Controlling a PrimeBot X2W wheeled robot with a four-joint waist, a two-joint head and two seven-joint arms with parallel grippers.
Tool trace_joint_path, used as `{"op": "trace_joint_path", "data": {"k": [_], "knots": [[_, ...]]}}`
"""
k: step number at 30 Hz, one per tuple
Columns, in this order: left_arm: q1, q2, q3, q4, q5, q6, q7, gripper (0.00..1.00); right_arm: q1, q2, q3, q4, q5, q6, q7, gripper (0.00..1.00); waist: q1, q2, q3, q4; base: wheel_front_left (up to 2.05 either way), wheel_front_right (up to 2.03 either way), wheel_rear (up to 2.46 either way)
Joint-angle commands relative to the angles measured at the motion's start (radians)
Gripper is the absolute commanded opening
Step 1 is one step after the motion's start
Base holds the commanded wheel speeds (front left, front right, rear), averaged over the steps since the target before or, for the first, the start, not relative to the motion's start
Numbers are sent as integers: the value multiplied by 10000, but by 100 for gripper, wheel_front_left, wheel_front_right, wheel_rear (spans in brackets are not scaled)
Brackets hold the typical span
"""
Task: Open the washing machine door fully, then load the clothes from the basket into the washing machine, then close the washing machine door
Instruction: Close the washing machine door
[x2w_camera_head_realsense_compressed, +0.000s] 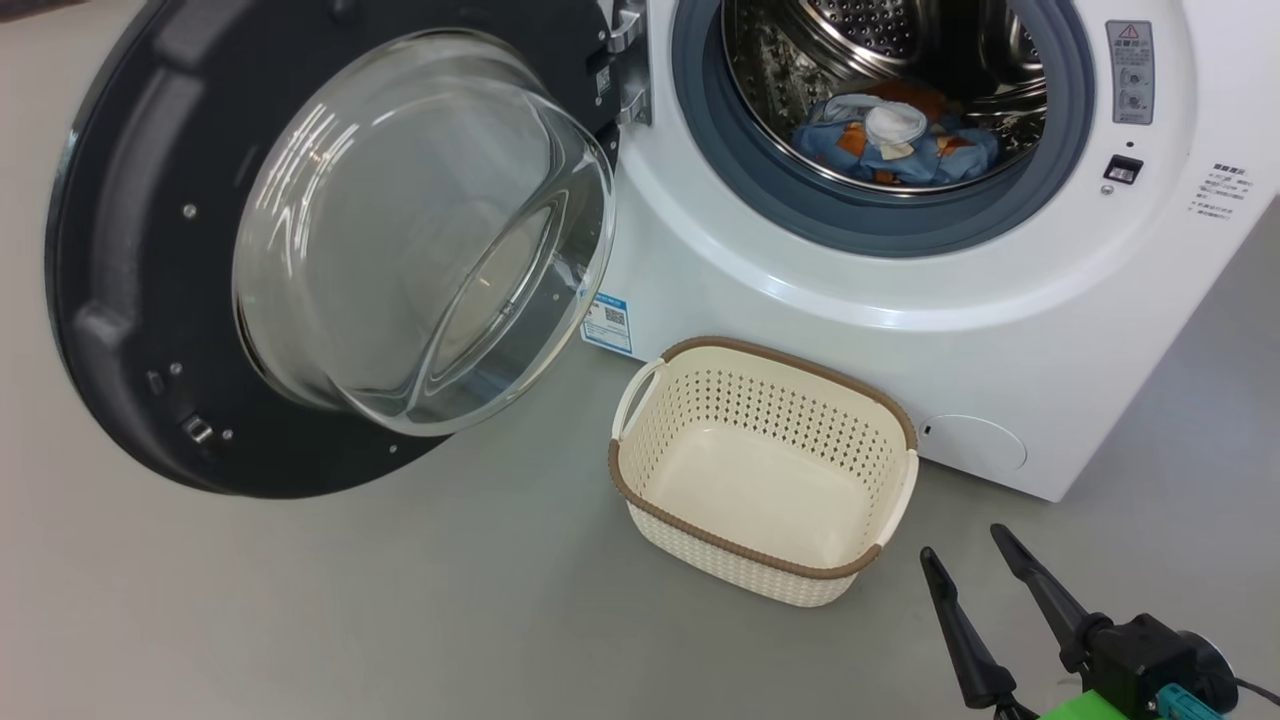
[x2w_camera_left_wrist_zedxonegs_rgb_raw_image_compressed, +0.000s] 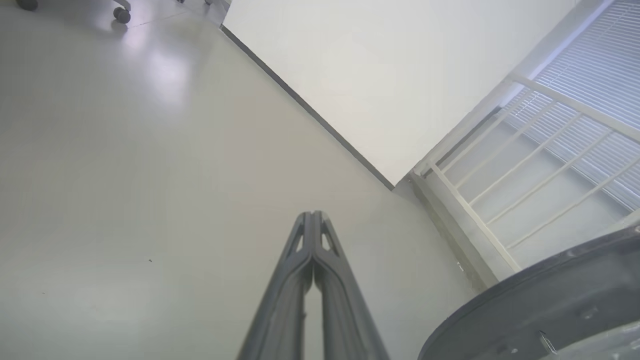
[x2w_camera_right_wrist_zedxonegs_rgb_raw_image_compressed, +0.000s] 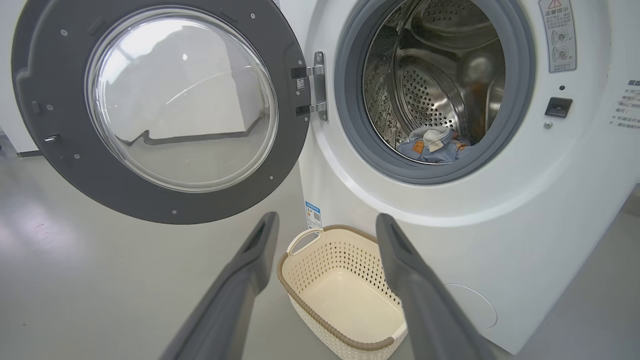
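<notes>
The washing machine (x2w_camera_head_realsense_compressed: 1000, 330) (x2w_camera_right_wrist_zedxonegs_rgb_raw_image_compressed: 550, 210) stands with its door (x2w_camera_head_realsense_compressed: 150, 250) (x2w_camera_right_wrist_zedxonegs_rgb_raw_image_compressed: 45, 100) swung wide to the left, glass bowl bulging outward. The clothes (x2w_camera_head_realsense_compressed: 895, 140) (x2w_camera_right_wrist_zedxonegs_rgb_raw_image_compressed: 432, 145), blue with orange and a cream piece, lie inside the steel drum. On the floor before the machine sits the cream basket (x2w_camera_head_realsense_compressed: 640, 480) (x2w_camera_right_wrist_zedxonegs_rgb_raw_image_compressed: 300, 280), with nothing in it. My right gripper (x2w_camera_head_realsense_compressed: 960, 545) (x2w_camera_right_wrist_zedxonegs_rgb_raw_image_compressed: 325, 222) is open at the lower right, short of the basket, holding nothing. My left gripper (x2w_camera_left_wrist_zedxonegs_rgb_raw_image_compressed: 312, 216) is shut on nothing, pointing over bare floor, with the door's dark rim (x2w_camera_left_wrist_zedxonegs_rgb_raw_image_compressed: 550, 300) at its right.
Grey floor (x2w_camera_head_realsense_compressed: 350, 600) spreads left of and before the basket. In the left wrist view a white wall (x2w_camera_left_wrist_zedxonegs_rgb_raw_image_compressed: 400, 75), a railing with window blinds (x2w_camera_left_wrist_zedxonegs_rgb_raw_image_compressed: 550, 150) and chair castors (x2w_camera_left_wrist_zedxonegs_rgb_raw_image_compressed: 121, 14) at the far top left.
</notes>
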Motion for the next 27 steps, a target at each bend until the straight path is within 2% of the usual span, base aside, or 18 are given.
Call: {"op": "trace_joint_path", "data": {"k": [1, 3, 4, 8, 12, 17, 22, 27], "knots": [[-707, 913, 739, 571, -163, -117, -51, 0, -54, -29, 122, -242, 51, 16, -48, 100, 0, 0, -67, -50, 0, 0, 0], [-1320, 1413, 1210, 1408, -704, -235, -37, 0, 21, 33, 38, -268, 35, 16, -48, 100, 0, 0, -125, -83, 0, 0, 0], [-1320, 1413, 1210, 1408, -704, -235, -37, 0, 21, 33, 38, -268, 35, 16, -48, 100, 0, 0, -125, -83, 0, 0, 0], [-2320, 2591, 1998, 2787, -1640, -233, 253, 0, 240, 165, -105, -353, -10, 16, -48, 100, 0, 0, -240, -156, 0, 0, 0], [-3112, 3556, 2587, 3808, -2312, -8, 558, 0, 467, 263, -255, -422, -52, 16, -48, 100, 0, 0, -314, -197, 0, 0, 0], [-3857, 4524, 3076, 4416, -2814, 274, 719, 0, 607, 284, -320, -500, -81, 16, -48, 100, 0, 0, -311, -270, 0, 0, 0], [-4768, 5306, 3034, 4687, -3100, 377, 1080, 0, 565, 195, -294, -515, -81, 16, -48, 100, 0, 0, -219, -373, 0, 0, 0], [-5791, 5744, 2510, 4868, -3215, 488, 1726, 0, 466, 150, -171, -494, -103, 16, -48, 100, 0, 0, -111, -513, 0, 0, 0]]}}
